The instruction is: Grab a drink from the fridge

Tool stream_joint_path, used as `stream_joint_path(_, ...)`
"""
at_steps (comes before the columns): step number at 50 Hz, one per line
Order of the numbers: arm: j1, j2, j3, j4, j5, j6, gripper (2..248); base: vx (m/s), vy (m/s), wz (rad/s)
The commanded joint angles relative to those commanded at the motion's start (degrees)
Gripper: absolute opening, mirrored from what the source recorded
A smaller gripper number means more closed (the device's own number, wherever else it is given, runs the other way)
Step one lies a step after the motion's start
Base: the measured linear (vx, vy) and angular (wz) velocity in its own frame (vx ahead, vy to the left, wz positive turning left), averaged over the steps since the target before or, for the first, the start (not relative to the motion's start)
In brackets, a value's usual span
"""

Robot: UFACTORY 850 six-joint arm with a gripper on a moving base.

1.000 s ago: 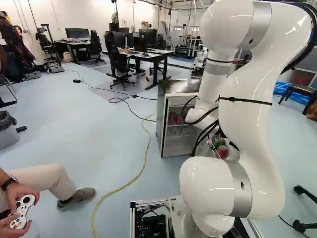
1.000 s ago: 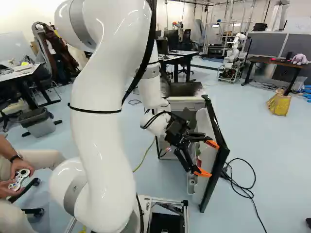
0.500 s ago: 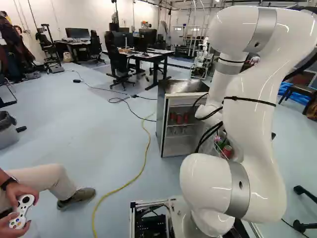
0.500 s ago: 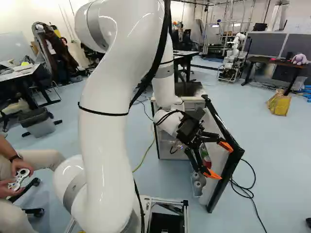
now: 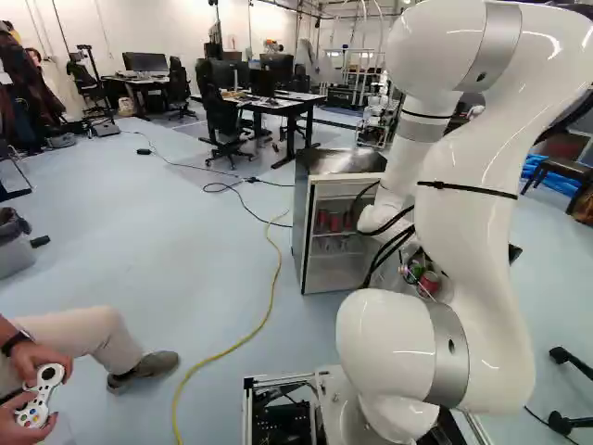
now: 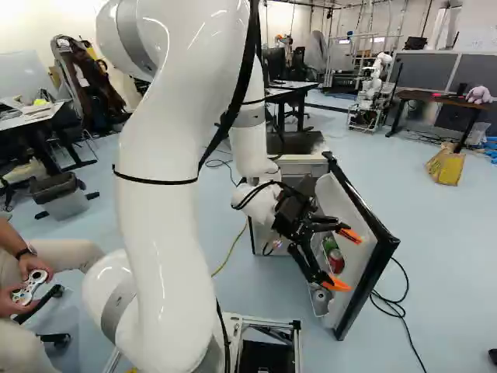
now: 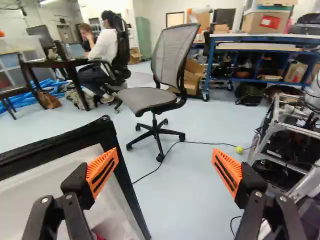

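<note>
Two fingers point(image 7: 102, 172) of the gripper point(image 7: 166, 160) stand wide apart, holding nothing, one close to the rim of the open fridge door point(image 7: 60, 142). Drink cans point(image 6: 335, 261) sit in the door bin beside the jaws; more red cans point(image 5: 335, 222) are well apart from them, inside the fridge. Lowered at this slant, a finger could snag that rim and swing the door, or topple a can. Lettering on the cans (tiny here) can't be read.

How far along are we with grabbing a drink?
Done: the black-framed, white-lined door of the grey fridge stands open. In hand: nothing; the black, orange-padded gripper is open beside that door. Left: grip a drink, perhaps the red can in the door, and lift it out.
</note>
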Motion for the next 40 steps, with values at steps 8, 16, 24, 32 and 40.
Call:
stream_joint_path(8, 2.6, 1.4, 3.1, -4.7, 0.0, 0.0, 247, 0.000, 0.000, 0.000)
stream_joint_path(16, 5.4, 2.7, 5.9, -9.6, 0.0, 0.0, 247, 0.000, 0.000, 0.000)
stream_joint_path(24, 8.2, 4.0, 8.5, -14.4, 0.0, 0.0, 247, 0.000, 0.000, 0.000)
stream_joint_path(32, 11.0, 5.0, 10.8, -19.2, 0.0, 0.0, 247, 0.000, 0.000, 0.000)
stream_joint_path(40, 12.6, 3.8, 11.6, -24.0, 0.0, 0.0, 247, 0.000, 0.000, 0.000)
